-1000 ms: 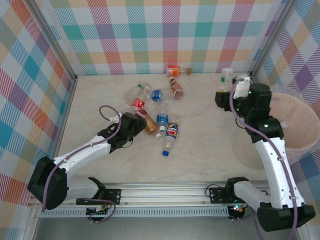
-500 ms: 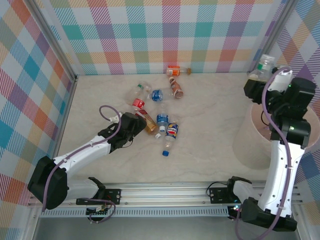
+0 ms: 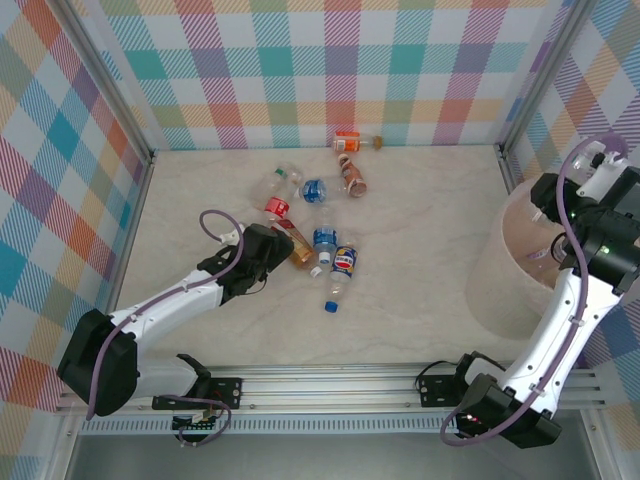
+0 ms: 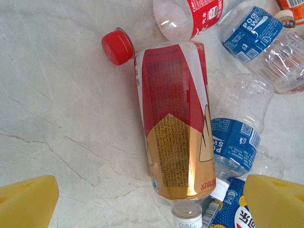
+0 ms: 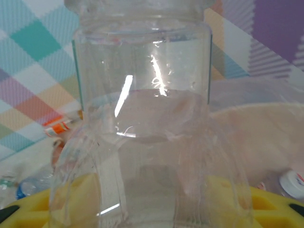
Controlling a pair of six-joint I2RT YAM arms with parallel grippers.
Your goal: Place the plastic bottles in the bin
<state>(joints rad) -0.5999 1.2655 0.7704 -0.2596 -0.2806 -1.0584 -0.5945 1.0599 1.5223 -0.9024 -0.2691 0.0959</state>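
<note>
Right hand (image 5: 147, 211) clamped on a clear bottle (image 5: 142, 118), yellow pads (image 5: 33, 206) at either side; bin (image 5: 266, 128) pale just behind; the top view alone places this hand over the bin's rim. Left hand (image 4: 152, 202) spread wide, empty, above a red-and-gold bottle (image 4: 173, 118) lying on the table (image 4: 61, 95); the top view adds more scattered bottles (image 3: 345, 175) beyond.

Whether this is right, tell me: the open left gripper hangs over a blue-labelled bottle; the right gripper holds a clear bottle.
Not blue: in the left wrist view the left gripper hangs over a red-and-gold bottle. The rest stands.
</note>
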